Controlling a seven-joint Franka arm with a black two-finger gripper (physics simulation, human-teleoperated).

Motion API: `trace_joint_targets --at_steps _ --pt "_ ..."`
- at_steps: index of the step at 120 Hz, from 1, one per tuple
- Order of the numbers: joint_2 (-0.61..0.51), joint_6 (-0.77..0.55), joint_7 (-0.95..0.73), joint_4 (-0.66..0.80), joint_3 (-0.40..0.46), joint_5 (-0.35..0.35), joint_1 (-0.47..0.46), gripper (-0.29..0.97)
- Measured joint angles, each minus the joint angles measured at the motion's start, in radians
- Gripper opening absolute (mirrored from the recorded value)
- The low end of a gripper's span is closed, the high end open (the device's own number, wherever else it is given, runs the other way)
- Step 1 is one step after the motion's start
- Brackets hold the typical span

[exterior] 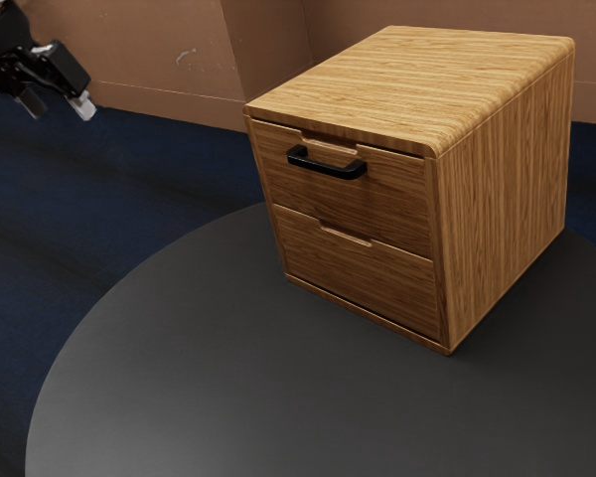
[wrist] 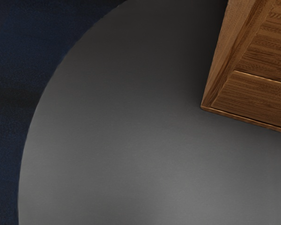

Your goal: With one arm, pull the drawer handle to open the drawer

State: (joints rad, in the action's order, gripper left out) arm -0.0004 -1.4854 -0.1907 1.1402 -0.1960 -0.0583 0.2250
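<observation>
Our gripper [exterior: 58, 102] hangs empty, well apart from the drawer handle [exterior: 326, 163].
Its fingers [exterior: 83, 106] stand spread, touching nothing, over the blue floor [exterior: 99, 199]; the black drawer handle sits on the top drawer [exterior: 377, 194], flush in the wooden cabinet [exterior: 497, 179] on the round table [exterior: 228, 378].

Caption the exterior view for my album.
Wooden cabinet on a round table, drawers shut, open end effector far from the black handle.
</observation>
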Motion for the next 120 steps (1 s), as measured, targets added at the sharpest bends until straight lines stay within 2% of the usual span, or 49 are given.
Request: trace_joint_targets --at_steps 8,26,49,61,70,82,88,120 --pt "-0.013 0.016 0.005 -0.025 0.011 0.005 0.005 0.66" --pt "-0.009 0.058 -0.001 -0.032 0.105 0.007 0.085 0.66" --pt "0.010 0.069 -0.228 -0.013 0.232 -0.014 0.173 0.66" --pt "-0.010 0.087 -0.330 0.041 0.275 -0.019 0.183 0.66" --pt "-0.061 0.068 -0.396 0.164 0.290 -0.022 0.152 0.66" --pt "-0.105 0.009 -0.474 0.288 0.305 -0.022 -0.022 0.66" --pt "-0.102 -0.019 -0.510 0.302 0.317 -0.010 -0.068 0.66" --pt "-0.062 -0.179 -0.673 0.295 0.363 0.087 -0.050 0.66"
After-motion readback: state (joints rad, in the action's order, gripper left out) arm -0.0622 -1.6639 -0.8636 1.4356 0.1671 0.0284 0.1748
